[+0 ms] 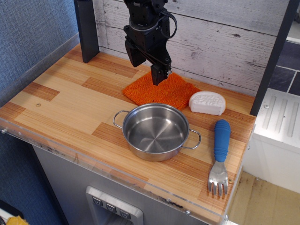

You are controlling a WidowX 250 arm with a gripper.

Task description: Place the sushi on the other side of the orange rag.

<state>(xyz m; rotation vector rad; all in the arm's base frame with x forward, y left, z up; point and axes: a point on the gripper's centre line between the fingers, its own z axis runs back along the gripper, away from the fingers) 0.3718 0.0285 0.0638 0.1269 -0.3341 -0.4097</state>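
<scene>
The sushi point(207, 102), a small white oblong lump with a bumpy top, lies on the wooden table just right of the orange rag point(161, 90). The rag is a bright orange knitted square lying flat near the back wall. My black gripper point(147, 63) hangs above the rag's back left part, well left of the sushi. Its fingers point down and hold nothing. The jaws look open with a gap between them.
A steel pot point(155, 130) with two handles stands in front of the rag. A fork with a blue handle point(221, 154) lies at the front right near the table edge. A dark post point(86, 29) stands at the back left, and a plank wall runs behind.
</scene>
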